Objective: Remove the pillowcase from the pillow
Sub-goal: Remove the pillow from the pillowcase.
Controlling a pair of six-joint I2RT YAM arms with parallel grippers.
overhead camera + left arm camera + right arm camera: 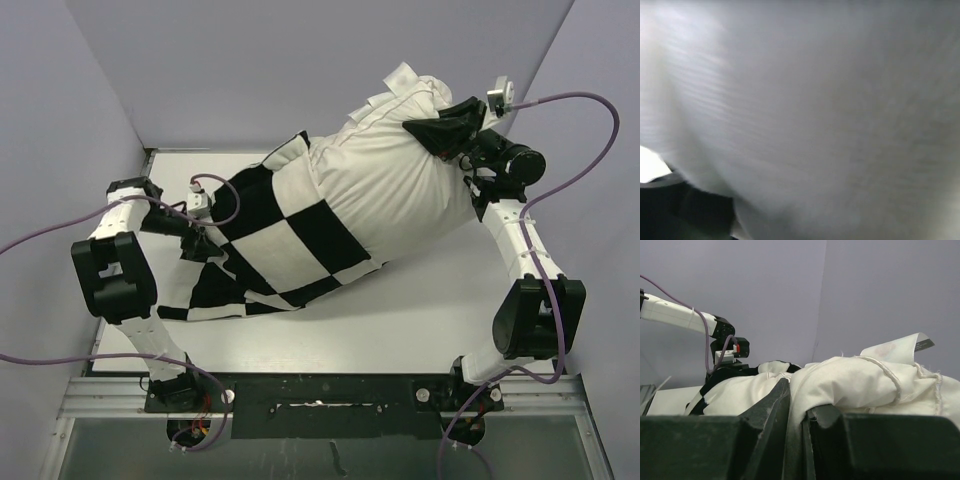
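The plain white pillow [400,190] slants up from the table, its far right corner raised. My right gripper [430,130] is shut on that corner; in the right wrist view a fold of the pillow [860,380] is pinched between the dark fingers [775,405]. The black-and-white checkered pillowcase [290,250] still wraps the pillow's lower left half and trails onto the table. My left gripper [207,240] is buried in the case's bunched left edge and is still closing on it. Its fingers are hidden. The left wrist view shows only blurred white fabric [815,110].
The white table [430,300] is boxed in by grey walls at the back and both sides. Purple cables [590,110] loop off both arms. A metal rail [330,390] with the arm bases runs along the near edge.
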